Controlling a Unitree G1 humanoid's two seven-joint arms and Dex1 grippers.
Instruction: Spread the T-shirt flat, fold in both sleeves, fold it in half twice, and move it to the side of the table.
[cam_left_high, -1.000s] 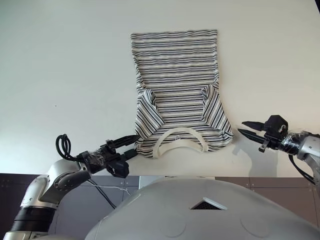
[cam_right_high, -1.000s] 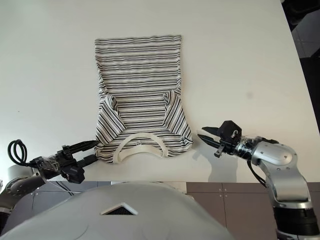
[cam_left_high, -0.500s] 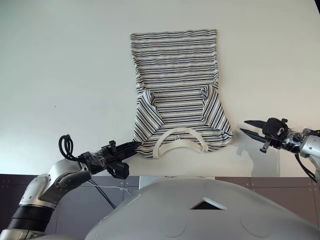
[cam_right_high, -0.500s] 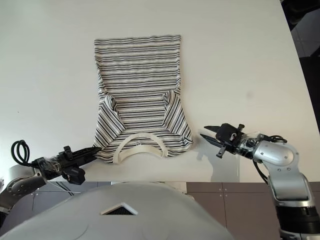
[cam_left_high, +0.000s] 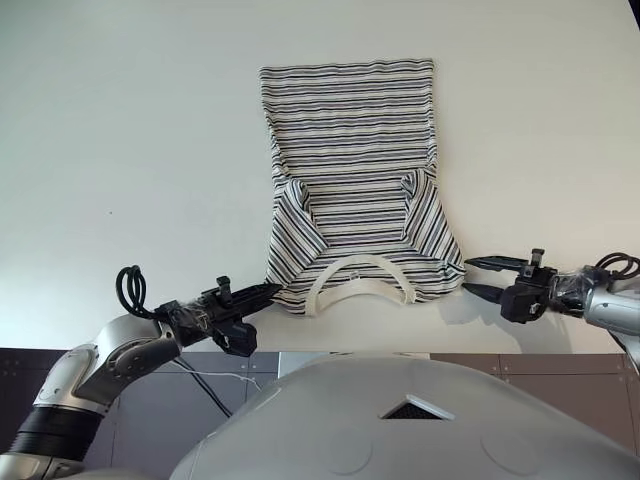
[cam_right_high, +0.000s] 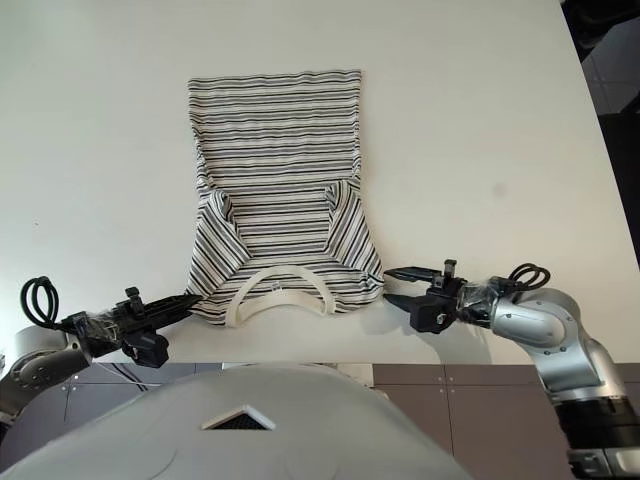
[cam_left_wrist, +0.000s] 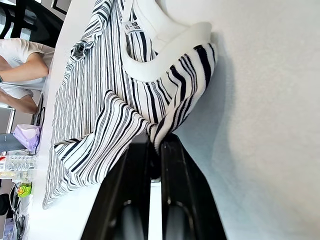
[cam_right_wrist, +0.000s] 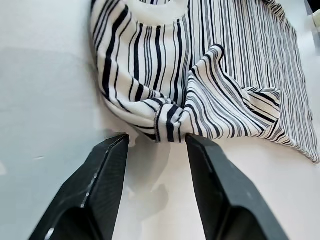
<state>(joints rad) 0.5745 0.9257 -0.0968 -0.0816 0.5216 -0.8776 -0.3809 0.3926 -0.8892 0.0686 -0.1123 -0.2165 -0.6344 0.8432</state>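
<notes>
A black-and-white striped T-shirt (cam_left_high: 350, 170) lies on the white table (cam_left_high: 120, 150), both sleeves folded in and its white collar (cam_left_high: 360, 282) towards me. My left gripper (cam_left_high: 272, 290) is at the shirt's near left shoulder corner. In the left wrist view its fingers (cam_left_wrist: 172, 165) stand close together with the striped corner (cam_left_wrist: 165, 120) pinched between them. My right gripper (cam_right_high: 388, 285) stands open just off the near right shoulder corner. In the right wrist view that corner (cam_right_wrist: 167, 120) lies right at the mouth of the spread fingers (cam_right_wrist: 107, 170).
Both grippers work close to the table's front edge (cam_left_high: 330, 352). Bare white tabletop stretches to the left (cam_left_high: 130, 200) and right (cam_left_high: 540, 150) of the shirt. The table's right edge (cam_right_high: 600, 150) borders dark floor.
My left gripper's fingers have come together on the shirt's near left corner. My right gripper has slid left and lower, up to the near right corner, still open.
</notes>
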